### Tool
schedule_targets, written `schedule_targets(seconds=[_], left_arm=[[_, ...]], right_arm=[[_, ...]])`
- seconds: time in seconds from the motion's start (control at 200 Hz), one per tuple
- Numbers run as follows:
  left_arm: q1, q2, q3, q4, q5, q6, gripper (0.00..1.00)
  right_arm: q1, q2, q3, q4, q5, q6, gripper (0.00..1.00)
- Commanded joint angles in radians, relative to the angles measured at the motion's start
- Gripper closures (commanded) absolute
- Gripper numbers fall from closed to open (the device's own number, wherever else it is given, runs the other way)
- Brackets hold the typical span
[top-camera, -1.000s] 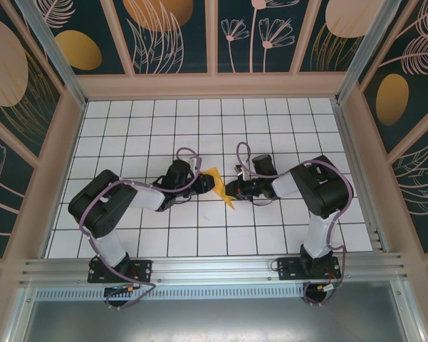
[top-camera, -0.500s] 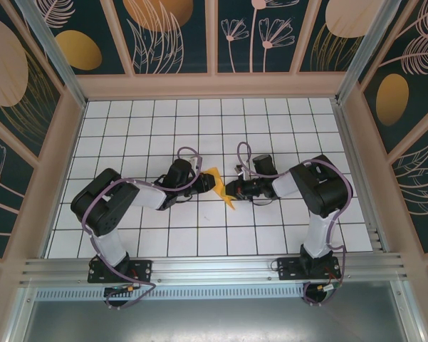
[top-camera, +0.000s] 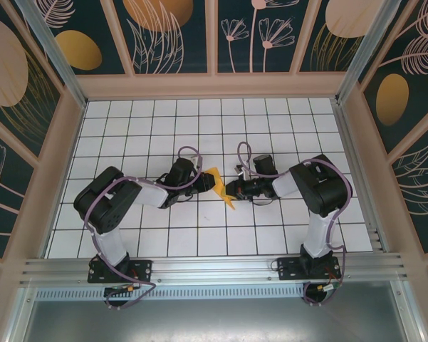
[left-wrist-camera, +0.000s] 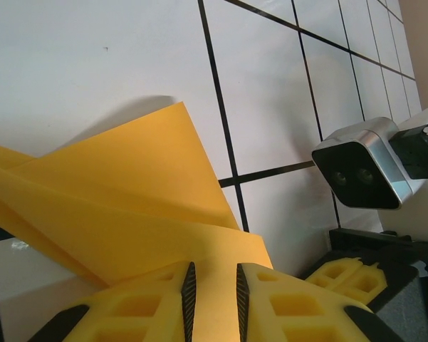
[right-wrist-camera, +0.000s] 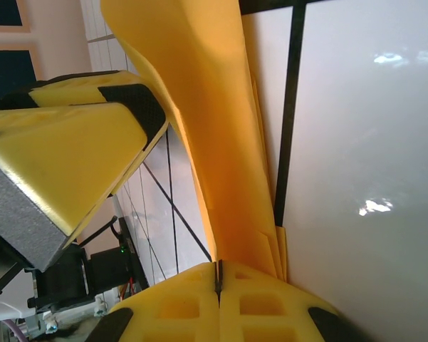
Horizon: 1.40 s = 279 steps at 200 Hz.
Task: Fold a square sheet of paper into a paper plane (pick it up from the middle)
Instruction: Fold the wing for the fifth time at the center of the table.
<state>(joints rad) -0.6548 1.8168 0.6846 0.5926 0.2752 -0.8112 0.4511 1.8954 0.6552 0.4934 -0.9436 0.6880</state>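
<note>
Two sets of jaws are facing each other tip to tip over the middle of the white tiled worktop [top-camera: 199, 121], and only the right set is pinching the folded orange-yellow sheet of paper [top-camera: 215, 178]. The left jaws are standing nearly closed, with a layer of the sheet [left-wrist-camera: 128, 192] fanning out ahead of them, raised off the tiles and casting a shadow. The right jaws are pressing fully closed on a stack of folded edges, and the sheet [right-wrist-camera: 199, 107] is rising from that seam in a curved band toward the left jaws. One pointed corner is sticking out on the near side of the right jaws' tips.
</note>
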Motion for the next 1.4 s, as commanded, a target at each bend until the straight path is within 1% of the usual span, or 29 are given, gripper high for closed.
schedule_targets(seconds=[0.0, 0.39, 0.645, 0.846, 1.051, 1.171, 1.391], left_arm=[[-0.006, 0.022, 0.025, -0.032, -0.025, 0.025, 0.74], [-0.005, 0.049, 0.052, -0.074, -0.045, 0.039, 0.74], [-0.005, 0.068, 0.079, -0.179, -0.086, 0.044, 0.74], [-0.005, 0.086, 0.091, -0.23, -0.1, 0.034, 0.74], [-0.006, 0.106, 0.106, -0.265, -0.106, 0.022, 0.74], [-0.005, 0.114, 0.118, -0.289, -0.113, 0.014, 0.74], [-0.005, 0.118, 0.128, -0.3, -0.112, 0.011, 0.74]], right_arm=[[-0.012, 0.046, -0.026, -0.047, 0.063, -0.009, 1.0], [-0.013, 0.052, -0.031, -0.06, 0.059, -0.019, 1.0], [-0.012, 0.036, -0.004, -0.095, 0.063, -0.041, 1.0], [-0.012, -0.023, 0.038, -0.157, 0.05, -0.081, 0.88], [-0.012, -0.104, 0.026, -0.22, 0.043, -0.129, 0.77], [-0.012, -0.141, 0.006, -0.261, 0.053, -0.161, 0.74], [-0.005, -0.159, -0.006, -0.309, 0.052, -0.225, 0.74]])
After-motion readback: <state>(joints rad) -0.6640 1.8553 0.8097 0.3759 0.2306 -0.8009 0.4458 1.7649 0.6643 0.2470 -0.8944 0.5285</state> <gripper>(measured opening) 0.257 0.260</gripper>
